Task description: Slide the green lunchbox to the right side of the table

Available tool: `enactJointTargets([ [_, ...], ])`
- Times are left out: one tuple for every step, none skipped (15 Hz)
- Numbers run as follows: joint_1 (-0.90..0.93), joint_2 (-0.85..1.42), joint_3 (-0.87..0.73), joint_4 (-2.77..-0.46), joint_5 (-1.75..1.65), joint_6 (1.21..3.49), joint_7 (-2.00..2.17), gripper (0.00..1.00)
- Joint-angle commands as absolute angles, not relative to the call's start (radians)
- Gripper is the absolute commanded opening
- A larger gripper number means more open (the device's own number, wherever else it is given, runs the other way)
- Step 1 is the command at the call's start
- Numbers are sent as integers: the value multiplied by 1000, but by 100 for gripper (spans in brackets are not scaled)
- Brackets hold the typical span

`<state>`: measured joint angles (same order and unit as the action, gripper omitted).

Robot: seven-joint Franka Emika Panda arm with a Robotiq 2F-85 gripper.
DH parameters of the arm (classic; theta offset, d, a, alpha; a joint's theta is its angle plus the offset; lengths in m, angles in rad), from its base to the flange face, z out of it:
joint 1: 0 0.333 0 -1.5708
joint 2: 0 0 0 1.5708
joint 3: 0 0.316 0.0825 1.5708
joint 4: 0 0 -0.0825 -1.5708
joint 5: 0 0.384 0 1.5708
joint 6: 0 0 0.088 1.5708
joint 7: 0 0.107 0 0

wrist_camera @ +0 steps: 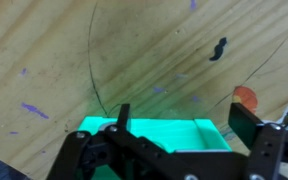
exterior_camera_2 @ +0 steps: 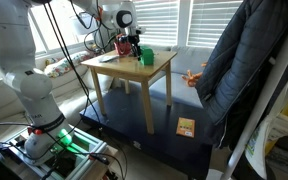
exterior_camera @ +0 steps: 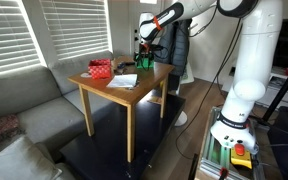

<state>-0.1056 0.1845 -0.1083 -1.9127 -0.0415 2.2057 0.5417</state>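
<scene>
The green lunchbox [exterior_camera: 144, 63] sits near the far corner of the light wooden table [exterior_camera: 104, 90]. It also shows in the other exterior view [exterior_camera_2: 145, 58] and at the bottom of the wrist view [wrist_camera: 154, 135], where its top is open. My gripper [exterior_camera: 144, 47] is down beside it in both exterior views [exterior_camera_2: 134, 44]. In the wrist view the gripper [wrist_camera: 184, 122] is open. One finger shows against the box and the other is just outside its right wall. I cannot tell whether the fingers touch it.
A red patterned box [exterior_camera: 100, 68] and a white sheet of paper [exterior_camera: 122, 80] lie on the table. A grey sofa [exterior_camera: 24, 105] stands beside it. A dark jacket [exterior_camera_2: 239, 60] hangs nearby. A small orange patch [wrist_camera: 246, 96] and scribbles mark the tabletop.
</scene>
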Motion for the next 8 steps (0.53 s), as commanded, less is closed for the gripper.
enactJointTargets([
  [-78, 64, -104, -1967, -19, 2079, 514, 100],
  [-72, 34, -99, -1976, -20, 2044, 511, 100],
  [-67, 5, -93, -1978, -15, 1992, 504, 100],
  [-62, -26, -88, -1982, -16, 1956, 513, 100],
  [-59, -56, -83, -1988, -18, 1930, 512, 100],
  [-57, -92, -77, -1995, -18, 1907, 491, 100],
  [-56, -124, -72, -2007, -13, 1910, 465, 100],
  [-55, -162, -65, -2023, -21, 1916, 431, 100],
])
